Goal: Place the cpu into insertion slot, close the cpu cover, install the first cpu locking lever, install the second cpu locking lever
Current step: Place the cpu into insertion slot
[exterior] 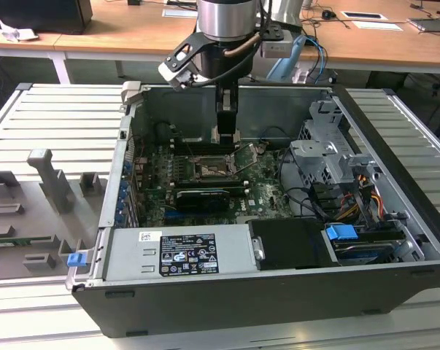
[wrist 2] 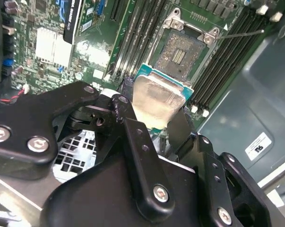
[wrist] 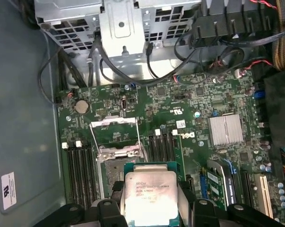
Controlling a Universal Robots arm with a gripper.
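My gripper [wrist 2: 154, 108] is shut on the cpu [wrist 2: 157, 98], a flat square chip with a dull silvery top on a green edge. In the first wrist view the cpu [wrist: 150, 193] hangs just short of the open insertion slot [wrist: 115, 166]. The second wrist view shows the bare slot [wrist 2: 181, 50] on the green motherboard, a little beyond the chip. The cpu cover [wrist: 115, 135], a thin silvery frame, stands flipped open past the slot. A thin wire lever [wrist 2: 241, 33] sticks out beside the socket. In the exterior view my gripper [exterior: 227, 137] hovers inside the case above the slot [exterior: 209, 169].
The open computer case [exterior: 395, 189] lies on a ribbed grey table. Memory slots [wrist: 78, 168] flank the socket. A long black card [exterior: 201, 197] sits near the socket, a power supply [exterior: 176, 251] at the front, a drive cage [exterior: 325, 157] with cables at the exterior view's right.
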